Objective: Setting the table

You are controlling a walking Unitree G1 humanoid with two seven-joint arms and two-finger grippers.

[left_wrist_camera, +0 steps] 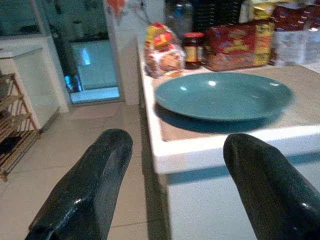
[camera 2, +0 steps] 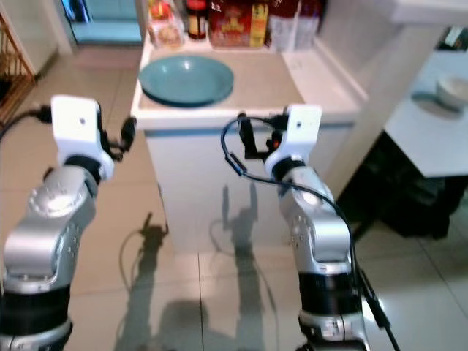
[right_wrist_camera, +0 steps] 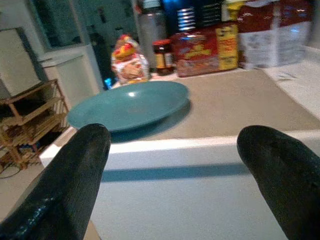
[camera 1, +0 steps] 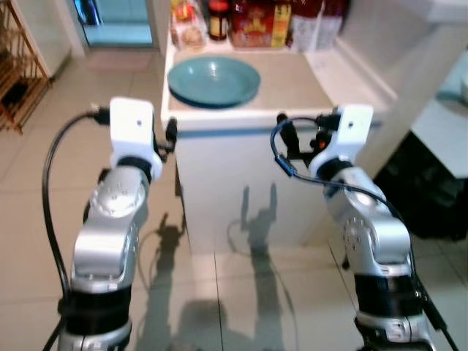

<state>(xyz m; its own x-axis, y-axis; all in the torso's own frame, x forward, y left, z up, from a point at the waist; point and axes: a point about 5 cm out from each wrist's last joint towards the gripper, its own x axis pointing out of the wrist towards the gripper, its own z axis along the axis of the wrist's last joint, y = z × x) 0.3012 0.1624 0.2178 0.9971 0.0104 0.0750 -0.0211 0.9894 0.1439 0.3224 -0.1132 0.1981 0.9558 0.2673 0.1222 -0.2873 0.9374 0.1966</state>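
Both grippers wide open, empty, facing teal plate (camera 1: 213, 80) on counter (camera 1: 292, 88)

Counter layout
A plate (camera 1: 213, 80) lies on the counter (camera 1: 292, 88) near its front-left corner; packets (camera 1: 257, 23) and jars (camera 1: 217, 20) line the back edge.

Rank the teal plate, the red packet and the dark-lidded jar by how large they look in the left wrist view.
1. Teal plate, clearly largest.
2. Red packet.
3. Jar, smallest.
The packet and jar stand farther back on the counter than the plate, so true sizes may differ.
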